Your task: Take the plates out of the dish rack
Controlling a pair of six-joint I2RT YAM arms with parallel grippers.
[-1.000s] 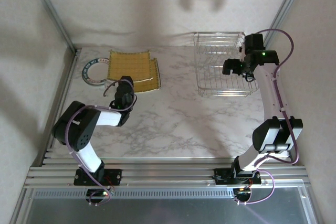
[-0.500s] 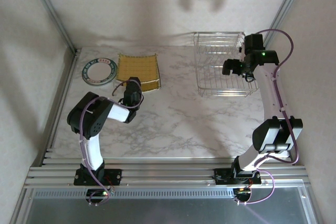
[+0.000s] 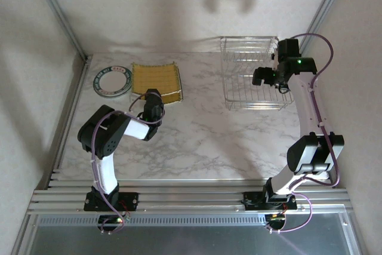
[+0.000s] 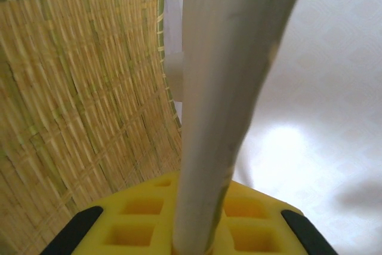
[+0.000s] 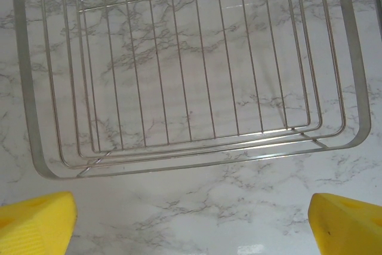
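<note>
The marble table (image 3: 203, 141) carries the wire dish rack (image 3: 250, 82) at its far right, bare marble showing through the wires. One yellow square plate is held above the other at the far left, and a round plate (image 3: 112, 80) with a dark rim sits just to their left. The right gripper (image 5: 191, 224) hangs over the rack's near edge, jaws spread wide and holding nothing. The left gripper (image 4: 197, 222) is clamped tight on a square plate (image 4: 221, 88), seen edge-on as a pale band beside a woven yellow face.
</note>
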